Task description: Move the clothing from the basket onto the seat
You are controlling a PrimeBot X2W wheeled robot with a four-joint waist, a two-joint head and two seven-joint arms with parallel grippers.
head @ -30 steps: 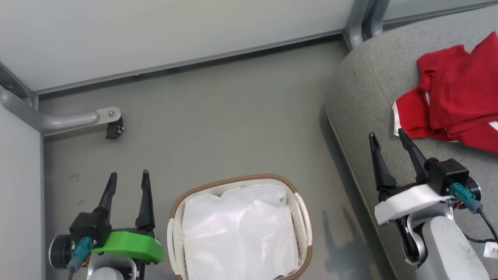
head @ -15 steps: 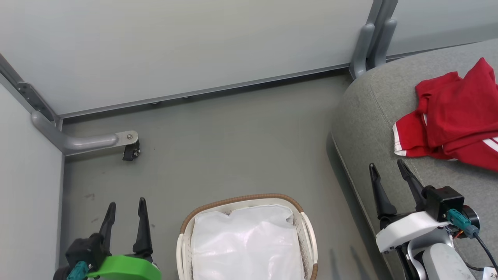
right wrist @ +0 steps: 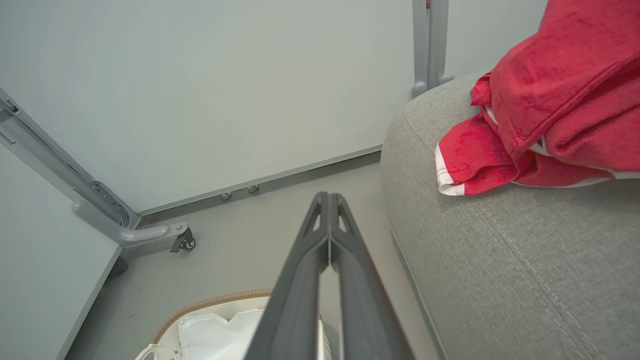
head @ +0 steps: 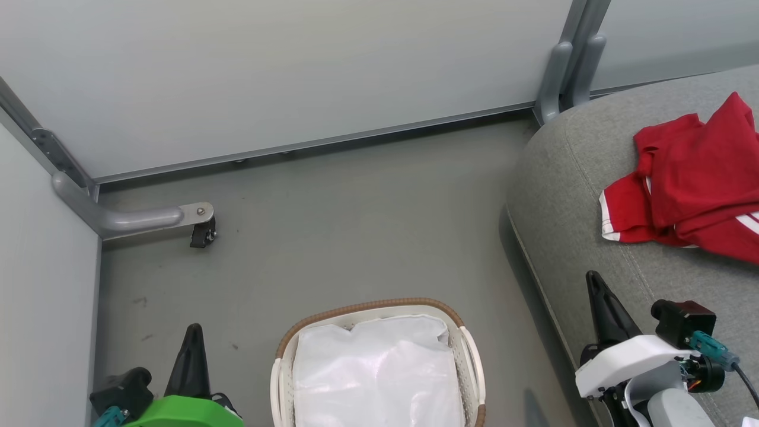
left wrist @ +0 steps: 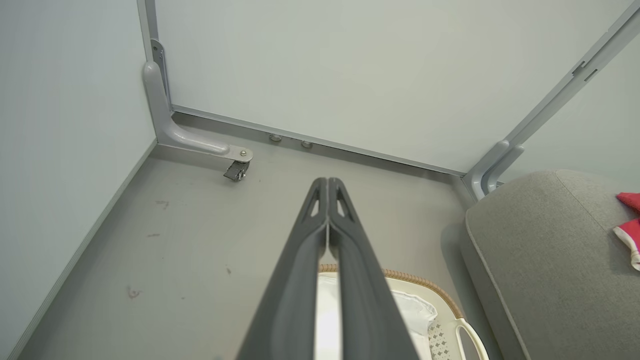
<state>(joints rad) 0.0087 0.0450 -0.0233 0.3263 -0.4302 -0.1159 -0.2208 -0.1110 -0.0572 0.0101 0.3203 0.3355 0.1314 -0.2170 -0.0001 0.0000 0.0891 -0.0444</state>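
The red clothing (head: 694, 178) with white trim lies crumpled on the grey seat (head: 569, 196) at the right, and appears again in the right wrist view as clothing (right wrist: 545, 105) on the seat (right wrist: 500, 260). The white basket (head: 281, 379) with its tan rim stands on the floor at the bottom centre, and just its white liner (head: 376, 379) shows inside. My left gripper (head: 193, 341) is shut and holds nothing, low at the left of the basket. Over the seat's front edge my right gripper (head: 595, 287) is shut too, with nothing in it.
Pale wall panels stand behind, with a grey bracket and castor (head: 201, 231) on the floor at the left and a grey post (head: 563, 71) beside the seat. Bare grey floor (head: 356, 225) lies between the basket, the wall and the seat.
Both grippers have gone from open to shut. The head view has tilted up, so everything sits lower in it. The clothing stays put on the seat.
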